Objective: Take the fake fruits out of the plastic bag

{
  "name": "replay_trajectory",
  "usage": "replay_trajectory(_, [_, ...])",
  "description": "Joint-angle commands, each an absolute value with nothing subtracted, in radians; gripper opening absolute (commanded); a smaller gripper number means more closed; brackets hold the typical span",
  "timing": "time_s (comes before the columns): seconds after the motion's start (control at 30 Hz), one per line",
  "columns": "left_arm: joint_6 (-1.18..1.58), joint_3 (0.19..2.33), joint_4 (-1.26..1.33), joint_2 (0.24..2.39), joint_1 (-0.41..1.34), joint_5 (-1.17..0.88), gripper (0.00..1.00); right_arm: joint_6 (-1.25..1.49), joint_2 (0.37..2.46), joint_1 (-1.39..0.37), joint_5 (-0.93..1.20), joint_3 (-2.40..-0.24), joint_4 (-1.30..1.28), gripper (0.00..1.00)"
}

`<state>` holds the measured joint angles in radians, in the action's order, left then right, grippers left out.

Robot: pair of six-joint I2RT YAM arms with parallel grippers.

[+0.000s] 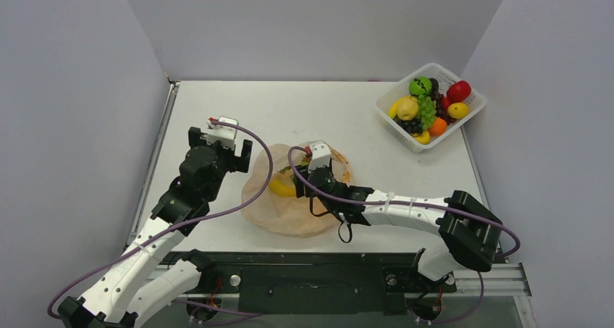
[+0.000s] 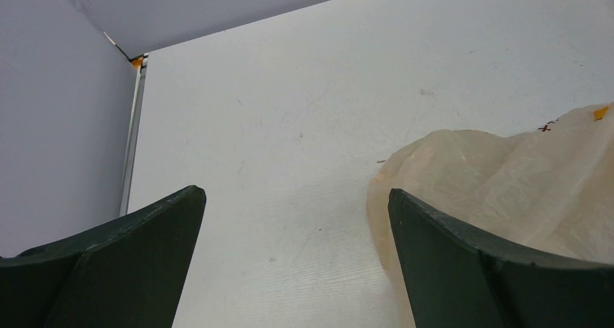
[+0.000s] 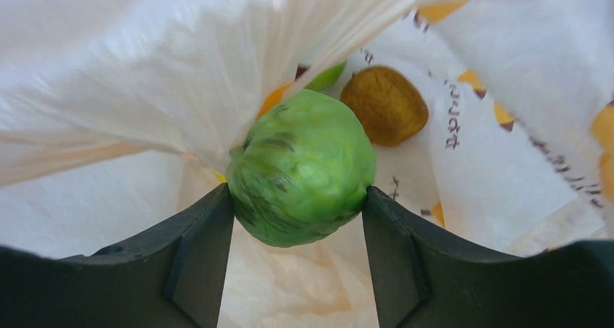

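The peach-orange plastic bag [image 1: 289, 213] lies on the table in front of both arms. My right gripper [image 1: 303, 177] reaches into its mouth and is shut on a round green fruit [image 3: 300, 169], one fingertip touching each side. Behind it inside the bag [image 3: 145, 74] lie a small brownish fruit [image 3: 384, 105] and part of another green fruit [image 3: 326, 76]. A yellow banana [image 1: 281, 188] shows through the bag in the top view. My left gripper [image 1: 242, 158] is open and empty just left of the bag [image 2: 521, 176], its right finger [image 2: 463, 263] well above the bag's edge.
A white lattice basket [image 1: 394, 129] with several other fruits stands at the table's far right corner. Grey walls close in the table on the left, back and right. The table's left edge rail [image 2: 134, 125] shows in the left wrist view.
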<state>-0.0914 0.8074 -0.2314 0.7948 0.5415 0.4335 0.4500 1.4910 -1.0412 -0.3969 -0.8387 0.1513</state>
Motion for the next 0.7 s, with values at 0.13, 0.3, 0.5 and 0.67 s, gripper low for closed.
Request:
replay_trajectory(0.13, [-0.101, 0.820, -0.191, 0.779, 0.545, 0.427, 0.98, 0.390, 1.237, -1.046, -0.317, -0.718, 0.124, 0.00])
replay_trajectory(0.3, [-0.098, 0.824, -0.195, 0.767, 0.542, 0.423, 0.99, 0.353, 1.071, -1.011, -0.475, -0.757, 0.039, 0.00])
replay_trajectory(0.5, [-0.097, 0.823, -0.193, 0.741, 0.545, 0.423, 0.98, 0.469, 1.066, -0.811, -0.580, -0.850, -0.041, 0.00])
replay_trajectory(0.67, [-0.095, 0.821, -0.192, 0.730, 0.545, 0.420, 0.99, 0.654, 1.111, -0.713, -0.964, -0.911, -0.027, 0.00])
